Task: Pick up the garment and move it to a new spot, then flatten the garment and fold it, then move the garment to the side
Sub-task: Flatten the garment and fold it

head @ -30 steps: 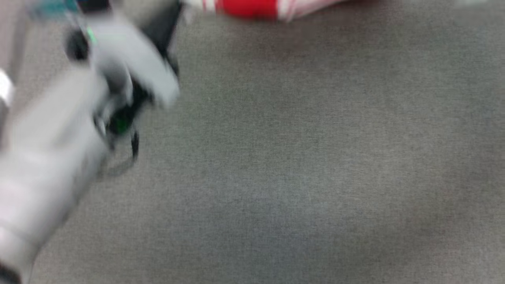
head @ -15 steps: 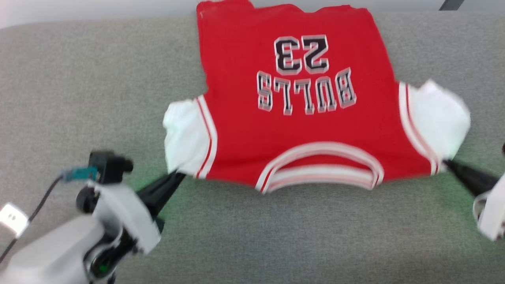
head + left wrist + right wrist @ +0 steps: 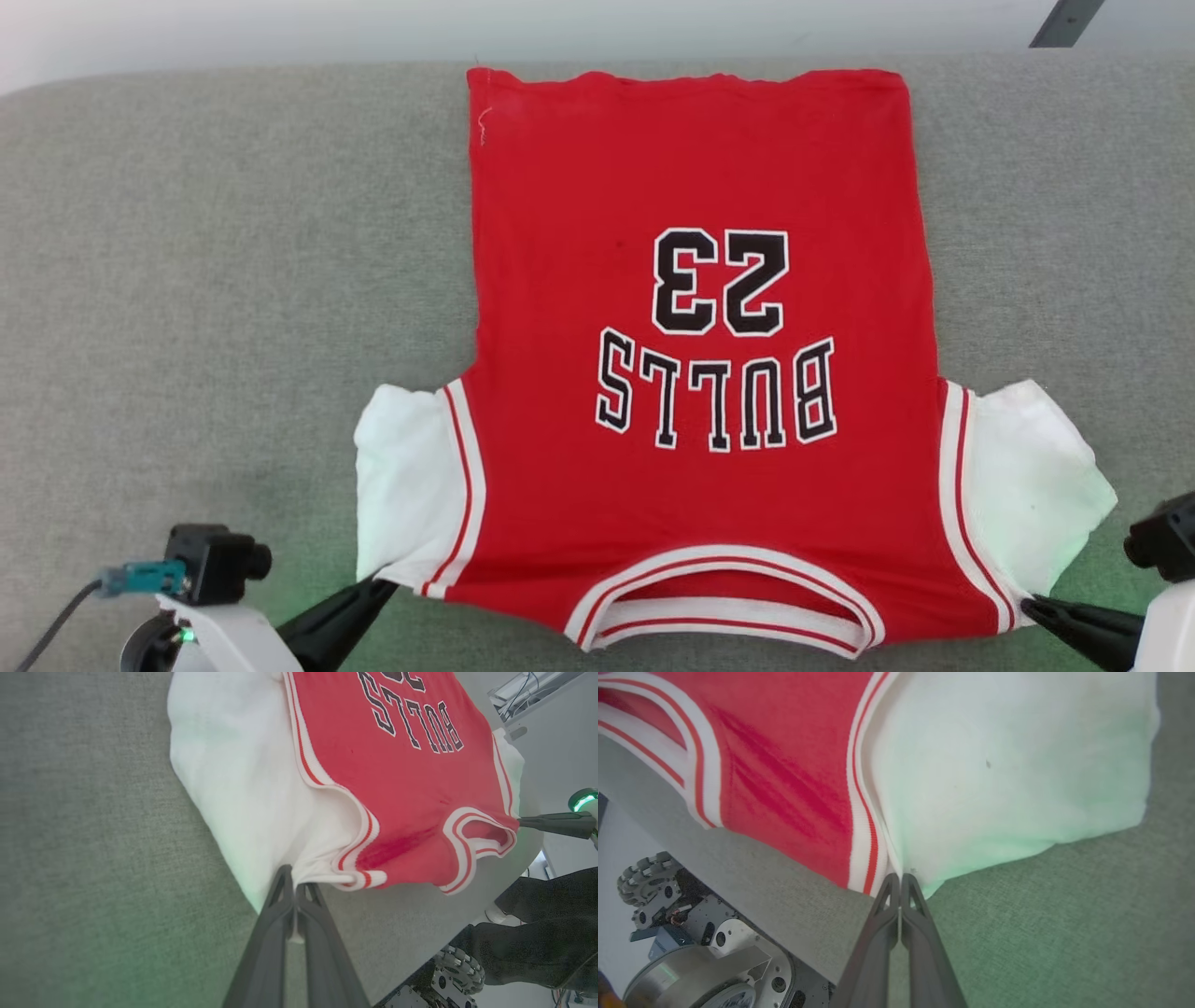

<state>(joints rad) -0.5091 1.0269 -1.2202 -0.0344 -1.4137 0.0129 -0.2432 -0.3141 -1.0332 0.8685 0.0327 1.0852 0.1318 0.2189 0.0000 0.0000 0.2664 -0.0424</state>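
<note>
The garment point(image 3: 700, 177), a red jersey with white sleeves and black "23" lettering, lies spread flat on the grey table point(image 3: 187, 280) with its striped collar toward me. My left gripper point(image 3: 387, 586) is shut on the garment's near corner, where the white sleeve meets the striped trim. The left wrist view shows the pinch close up, the left gripper point(image 3: 295, 882) holding a fold of white cloth of the garment point(image 3: 402, 779). My right gripper point(image 3: 1027, 605) is shut on the opposite shoulder corner, seen as the right gripper point(image 3: 900, 877) at the garment's point(image 3: 994, 765) sleeve seam.
The table's near edge runs just behind both grippers, with my wheeled base point(image 3: 649, 886) below it. The garment's hem reaches almost to the table's far edge. Bare grey surface lies to the left and right of the garment. A dark bar point(image 3: 1055, 23) stands beyond the far right.
The head view has swung from a blurred look at the table to a steady one. The garment now lies longer and flatter, both grippers still shut on its shoulder corners.
</note>
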